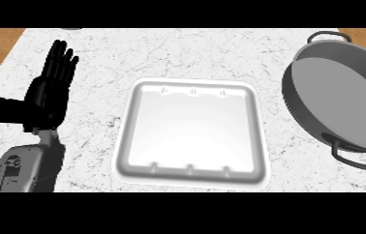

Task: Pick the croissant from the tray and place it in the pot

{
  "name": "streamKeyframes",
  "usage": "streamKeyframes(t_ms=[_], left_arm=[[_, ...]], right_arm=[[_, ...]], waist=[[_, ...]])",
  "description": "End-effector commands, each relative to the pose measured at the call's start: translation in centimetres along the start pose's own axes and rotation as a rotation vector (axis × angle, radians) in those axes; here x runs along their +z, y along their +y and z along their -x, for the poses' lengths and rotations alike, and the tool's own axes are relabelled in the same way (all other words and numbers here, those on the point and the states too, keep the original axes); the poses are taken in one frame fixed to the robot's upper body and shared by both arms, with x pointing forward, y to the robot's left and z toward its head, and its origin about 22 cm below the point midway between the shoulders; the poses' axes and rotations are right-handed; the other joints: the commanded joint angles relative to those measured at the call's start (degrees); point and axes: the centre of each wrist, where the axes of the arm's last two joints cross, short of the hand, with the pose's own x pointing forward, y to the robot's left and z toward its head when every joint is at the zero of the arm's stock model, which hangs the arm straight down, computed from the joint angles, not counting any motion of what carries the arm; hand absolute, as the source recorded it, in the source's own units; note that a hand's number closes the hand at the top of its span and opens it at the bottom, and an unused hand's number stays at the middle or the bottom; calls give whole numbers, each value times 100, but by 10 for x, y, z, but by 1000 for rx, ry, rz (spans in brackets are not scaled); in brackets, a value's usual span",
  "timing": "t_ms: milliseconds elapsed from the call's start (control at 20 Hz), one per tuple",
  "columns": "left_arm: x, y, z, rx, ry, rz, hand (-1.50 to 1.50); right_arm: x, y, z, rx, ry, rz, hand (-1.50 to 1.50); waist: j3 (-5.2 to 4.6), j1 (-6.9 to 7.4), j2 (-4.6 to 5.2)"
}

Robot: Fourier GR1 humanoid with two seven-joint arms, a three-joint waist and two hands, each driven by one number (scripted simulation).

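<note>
White marbled tabletop (186, 49). One white tray (191, 134) near centre, nothing lying in it. One left hand (50, 90) just left of tray, fingers straight and together, upright, touching nothing. One grey pot (330, 95) far right. Croissant not visible.

One white tray (191, 134) on the marbled surface (178, 49), with three small ridges along its far inner edge and three along its near one. One grey pot (314, 117) at the right, partly cut off by the view's edge, carrying two loop handles, one at the top and one at the bottom. One robot hand (49, 95) in view, the left, black, fingers straight and pointing up, on one grey forearm (28, 168) at the left.
</note>
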Motion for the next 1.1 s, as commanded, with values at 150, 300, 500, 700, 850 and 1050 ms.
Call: streamKeyframes(t_ms=[150,300,500,700,850,1050], left_arm=[[1,2,-12,1,-5,13,0],[1,0,-15,7,-3,12,0],[-6,-13,-3,13,3,23,0],[-2,-12,-3,-3,12,2,0],[1,9,-10,6,-3,1,0],[-3,-17,-11,13,-19,18,0]], right_arm=[[-40,28,54,-2,-21,4,150],[-39,50,75,4,2,-30,150],[-58,65,76,68,22,-119,150],[-48,97,92,-66,156,-287,150],[-49,101,100,-149,129,-359,-150],[-51,109,107,-204,21,-378,-150]], waist=[[-2,47,-1],[-2,41,-2],[-3,49,8],[2,116,21],[0,94,9],[1,59,9]])
